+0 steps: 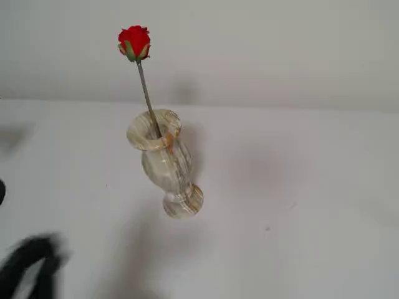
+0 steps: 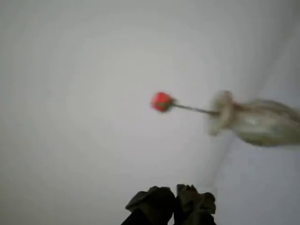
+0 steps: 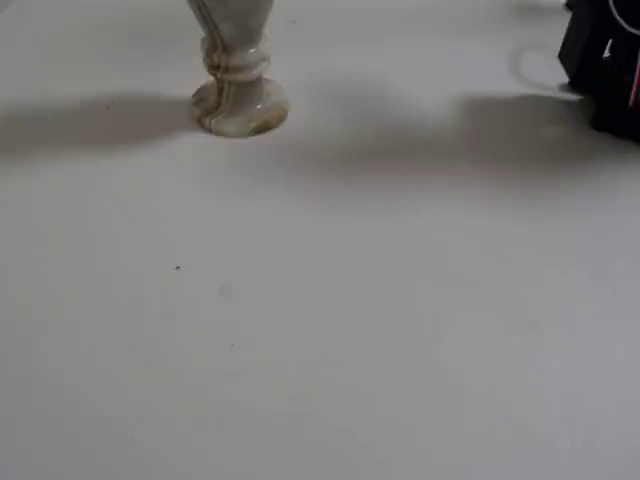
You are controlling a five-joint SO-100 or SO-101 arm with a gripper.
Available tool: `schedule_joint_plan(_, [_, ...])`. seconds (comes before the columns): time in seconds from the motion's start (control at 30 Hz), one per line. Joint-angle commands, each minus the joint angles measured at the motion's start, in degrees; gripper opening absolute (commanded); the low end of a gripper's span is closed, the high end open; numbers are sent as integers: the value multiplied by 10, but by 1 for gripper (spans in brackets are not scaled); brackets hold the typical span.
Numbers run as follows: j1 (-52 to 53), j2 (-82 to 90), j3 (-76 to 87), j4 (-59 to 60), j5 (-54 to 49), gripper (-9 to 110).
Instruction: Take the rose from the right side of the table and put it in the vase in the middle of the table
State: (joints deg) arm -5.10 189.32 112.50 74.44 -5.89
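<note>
Jaws point(image 2: 176, 199) pressed together, empty, dark and blurred at bottom edge of wrist view, well apart from vase point(image 2: 255, 121). Rose point(image 1: 134, 42) seated in vase point(image 1: 163, 162): stem enters flared rim, leans toward upper left in a fixed view, red bud high above rim. Vase upright on white tabletop point(image 1: 299, 205). Other fixed view: only vase foot point(image 3: 240, 105) and lower body visible, top left.
</note>
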Motion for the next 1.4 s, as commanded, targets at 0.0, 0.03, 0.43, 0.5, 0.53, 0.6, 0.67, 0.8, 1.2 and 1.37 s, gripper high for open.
schedule_joint_plan(0.0, [6, 11, 153, -20, 25, 0])
schedule_joint_plan(0.03, [6, 11, 179, -23, 28, 0])
schedule_joint_plan(0.43, [-9, 11, 396, -139, 25, 0])
schedule_joint_plan(0.5, [-9, 11, 435, -157, 21, 0])
schedule_joint_plan(0.53, [-9, 11, 451, -160, 20, 0])
schedule_joint_plan(0.6, [-9, 11, 479, -165, 22, 0])
schedule_joint_plan(0.67, [-7, 11, 507, -180, 22, 0])
schedule_joint_plan(0.8, [-6, 11, 548, -190, 20, 0])
schedule_joint_plan(1.2, [-5, 11, 637, -230, 20, 0])
schedule_joint_plan(1.37, [-4, 11, 651, -236, 21, 0])
